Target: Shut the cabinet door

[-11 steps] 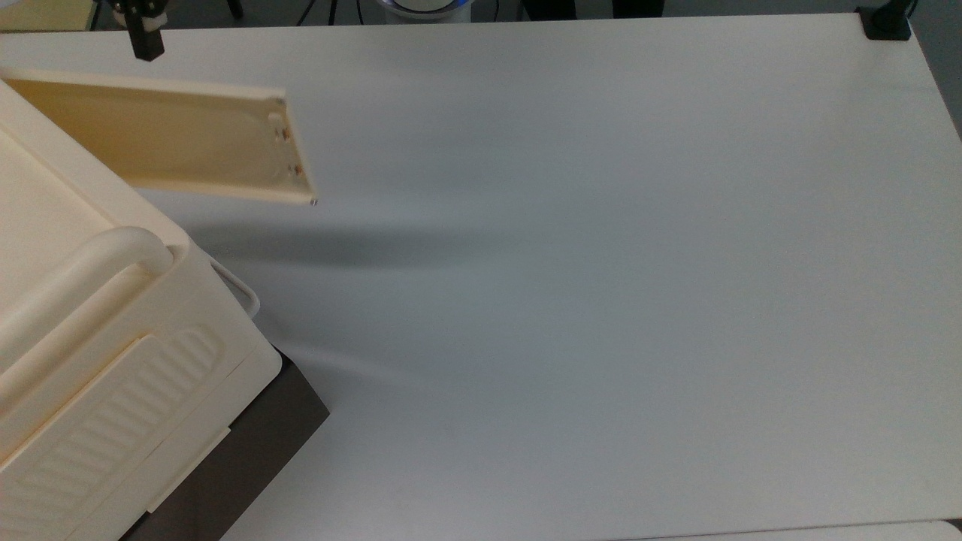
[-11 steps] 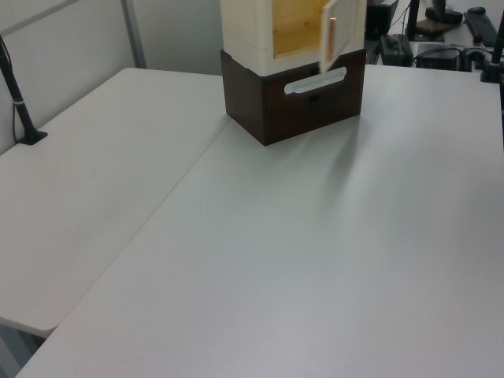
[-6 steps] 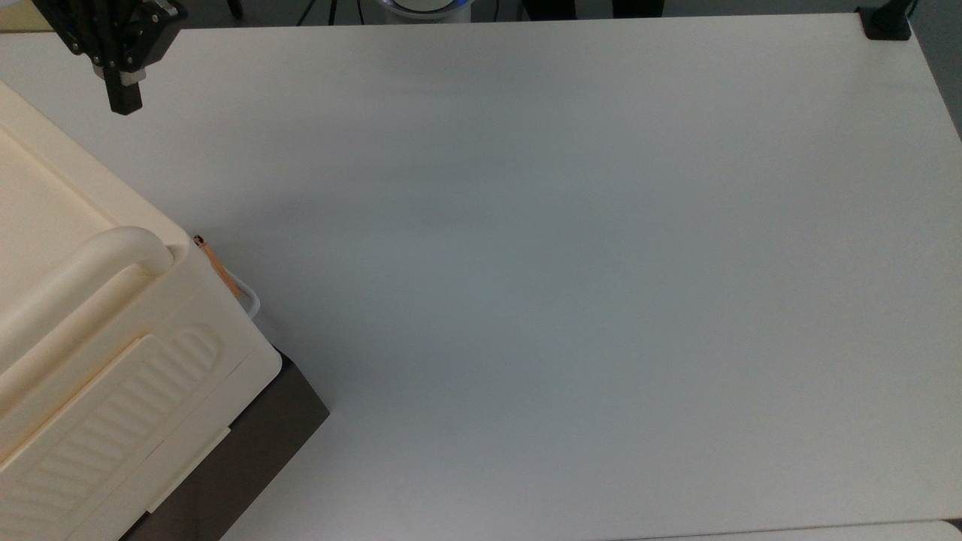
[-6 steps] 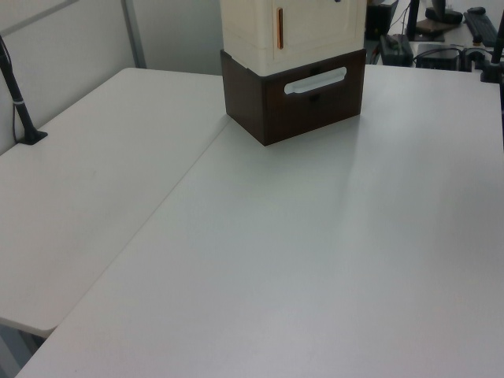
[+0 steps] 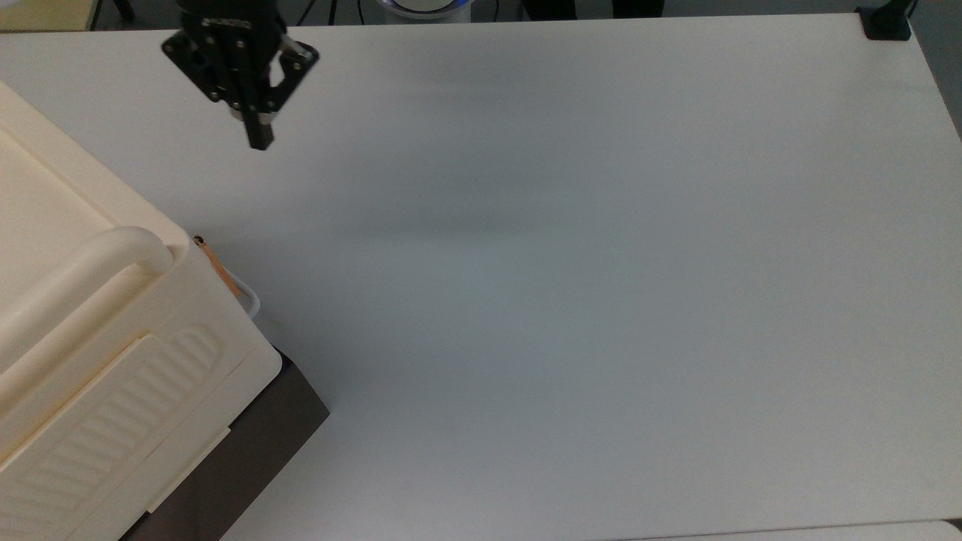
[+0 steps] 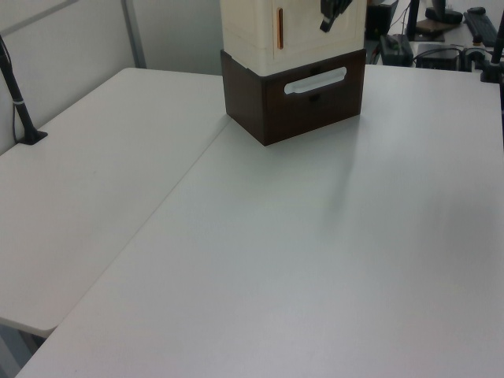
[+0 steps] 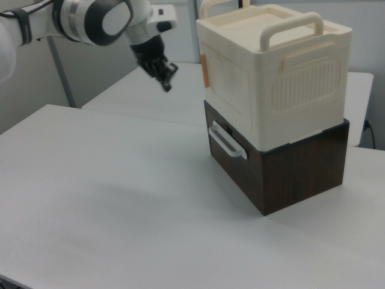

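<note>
One cabinet door (image 7: 227, 84), shut flush.

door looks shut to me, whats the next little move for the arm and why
Probably just retreat a little further and stop. In the right view the cabinet door lies flush with the front of the cabinet, no gap showing, and the gripper hangs in the air apart from it, holding nothing. Another push seems unneeded; backing off over the bare table keeps it off the door.
</note>
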